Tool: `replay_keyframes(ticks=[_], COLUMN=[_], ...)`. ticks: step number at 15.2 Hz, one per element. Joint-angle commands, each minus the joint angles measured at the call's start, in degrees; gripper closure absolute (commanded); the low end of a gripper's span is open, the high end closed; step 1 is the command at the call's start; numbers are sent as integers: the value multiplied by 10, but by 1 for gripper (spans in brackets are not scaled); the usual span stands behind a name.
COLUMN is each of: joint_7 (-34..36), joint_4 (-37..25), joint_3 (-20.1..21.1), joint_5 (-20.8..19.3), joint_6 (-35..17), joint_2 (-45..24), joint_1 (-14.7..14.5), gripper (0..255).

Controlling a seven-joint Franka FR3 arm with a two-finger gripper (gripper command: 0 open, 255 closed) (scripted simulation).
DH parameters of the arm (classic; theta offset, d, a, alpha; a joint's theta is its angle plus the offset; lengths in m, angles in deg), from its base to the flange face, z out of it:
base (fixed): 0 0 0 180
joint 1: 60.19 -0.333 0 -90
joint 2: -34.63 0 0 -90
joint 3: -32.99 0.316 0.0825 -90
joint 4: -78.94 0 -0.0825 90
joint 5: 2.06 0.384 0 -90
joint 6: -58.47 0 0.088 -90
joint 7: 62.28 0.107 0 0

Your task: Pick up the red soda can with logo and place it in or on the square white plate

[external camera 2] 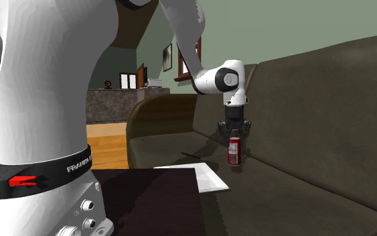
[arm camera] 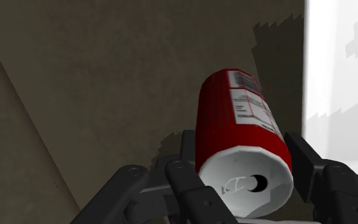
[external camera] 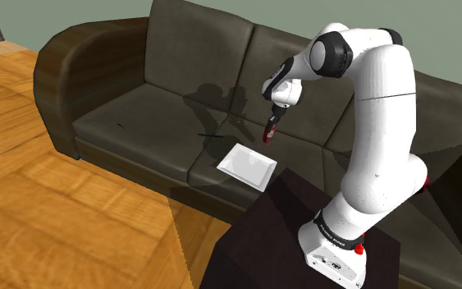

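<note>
The red can (arm camera: 234, 121), clamped in the pincer (arm camera: 244, 162), hangs upright over the sofa (external camera: 139, 123); the white plate (external camera: 248, 167) lies lower, seemingly nearer the stand (external camera: 274, 238).

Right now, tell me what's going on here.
The white arm's black gripper is shut on the red soda can, with a finger on each side of it. It holds the can upright over the dark sofa seat, apparently just off the cushion. The square white plate lies flat on the seat close by, with nothing on it. The can is not yet on the plate.
</note>
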Motion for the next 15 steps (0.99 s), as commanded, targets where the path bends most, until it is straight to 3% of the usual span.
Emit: replay_keyframes(ticks=[1, 5, 15], joint_7=[4, 10, 126], joint_4=[3, 6, 228], joint_3=[-6, -16, -53], joint_5=[-6, -16, -77], joint_6=[9, 25, -53], joint_2=[12, 31, 186], joint_1=[-5, -12, -155], gripper=[255, 255, 255])
